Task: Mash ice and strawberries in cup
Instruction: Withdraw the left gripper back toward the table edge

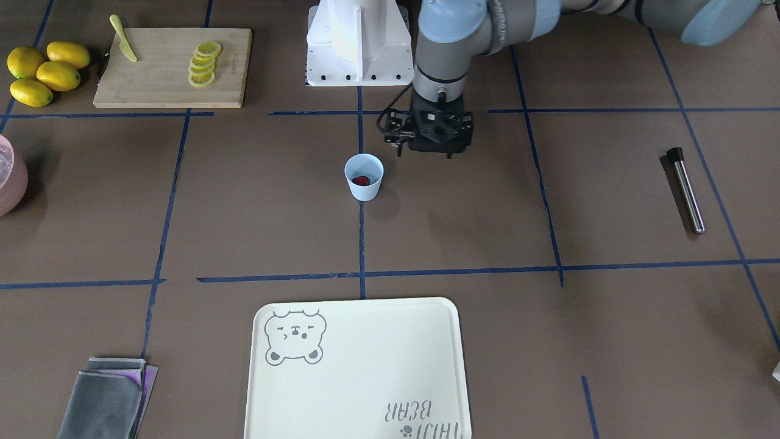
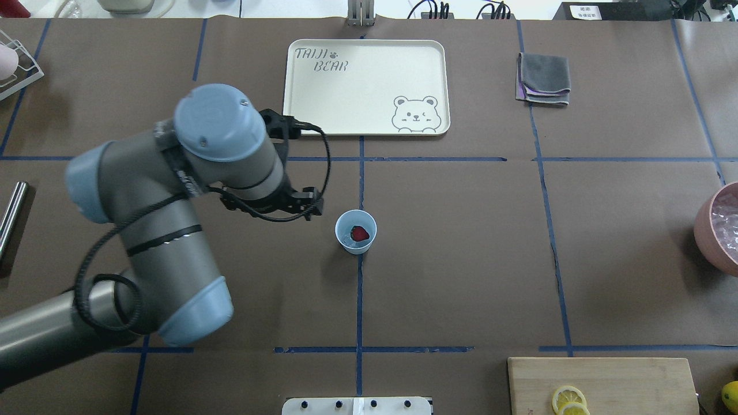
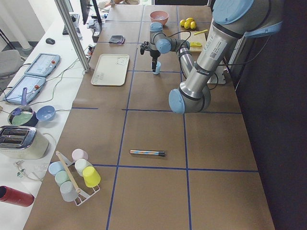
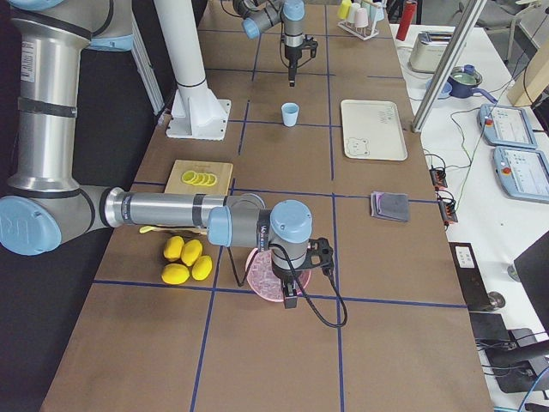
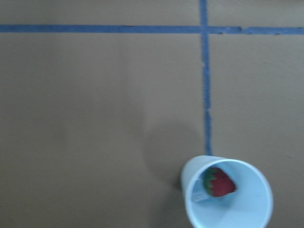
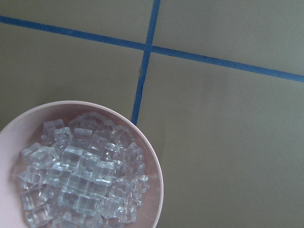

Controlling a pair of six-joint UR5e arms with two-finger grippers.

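Strawberry point(image 2: 360, 233) in cup point(image 1: 364, 191) — left end effector point(image 1: 436, 145) nearby

cup point(image 1: 364, 191) 1 | strawberry point(image 1: 361, 180) 1 | lemons point(image 1: 58, 75) 4 | tray point(image 1: 359, 372) 1 | bowl point(image 1: 8, 184) 1

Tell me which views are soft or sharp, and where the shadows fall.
Left wrist view: soft all over, the cup cut by the lower edge, the strawberry a red smudge, a faint shadow left of the cup. Right wrist view: sharp, the ice cubes in the pink bowl crisp. Overhead view: evenly lit, the tray print readable.
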